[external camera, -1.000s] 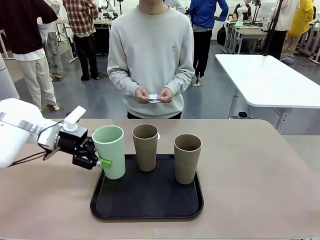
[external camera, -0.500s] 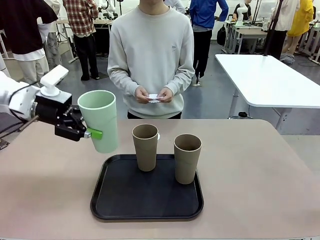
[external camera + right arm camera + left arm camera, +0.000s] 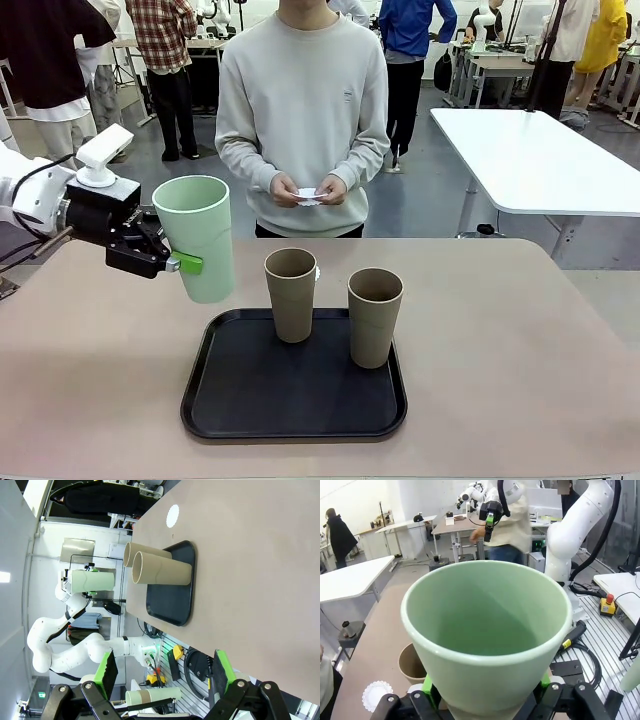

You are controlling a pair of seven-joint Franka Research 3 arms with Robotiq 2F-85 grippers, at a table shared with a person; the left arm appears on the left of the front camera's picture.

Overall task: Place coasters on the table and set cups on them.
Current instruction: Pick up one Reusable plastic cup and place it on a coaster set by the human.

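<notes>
Coaster (image 3: pixel 317 272) mostly behind tan cup (image 3: pixel 291 295)

- Mint green cup (image 3: pixel 200 240): upright w/ slight tilt, empty, in the air above surface (image 3: pixel 500 340), left of tray (image 3: pixel 240 400), clamped at lower half by left hand (image 3: pixel 185 264).
- Tan cups, both upright, empty, on tray: rear cup (image 3: pixel 291 295), nearer cup (image 3: pixel 375 317), apart.
- White lacy coaster (image 3: pixel 172 515): flat on surface, beyond tray's far edge.

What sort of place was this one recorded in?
Probably a robotics lab or workshop hall: an open grey floor with white worktables, several people standing about, and cables with a red stop button beside the rig.
</notes>
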